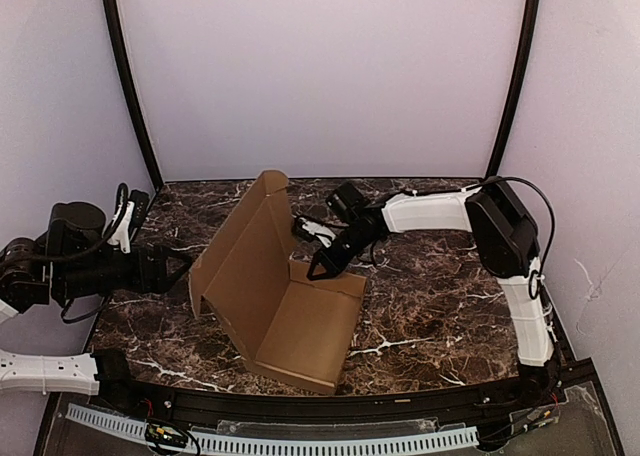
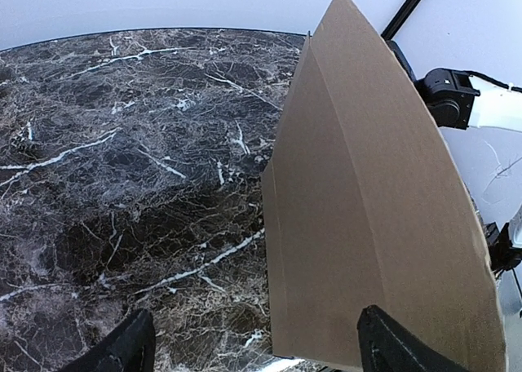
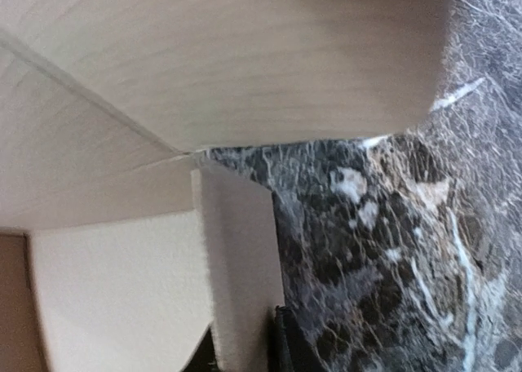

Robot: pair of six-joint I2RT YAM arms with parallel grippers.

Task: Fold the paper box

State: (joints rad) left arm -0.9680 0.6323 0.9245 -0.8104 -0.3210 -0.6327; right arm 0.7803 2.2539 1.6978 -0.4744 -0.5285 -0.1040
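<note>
Brown paper box [image 1: 285, 311] half-folded, 1 panel upright; right gripper [image 1: 320, 269] pinches side flap [image 3: 241, 266]; left gripper [image 2: 254, 323] spread wide.

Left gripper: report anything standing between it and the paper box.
Nothing visible does. The left gripper has its jaws open and faces the outer side of the raised panel of the paper box. Its fingertips are right by the panel's edge.

A brown cardboard paper box [image 1: 290, 326] sits on a dark marbled table [image 1: 430, 306], one panel tilted up; right gripper [image 1: 320, 267] at its far wall, left gripper [image 1: 180, 270] beside the panel.
</note>
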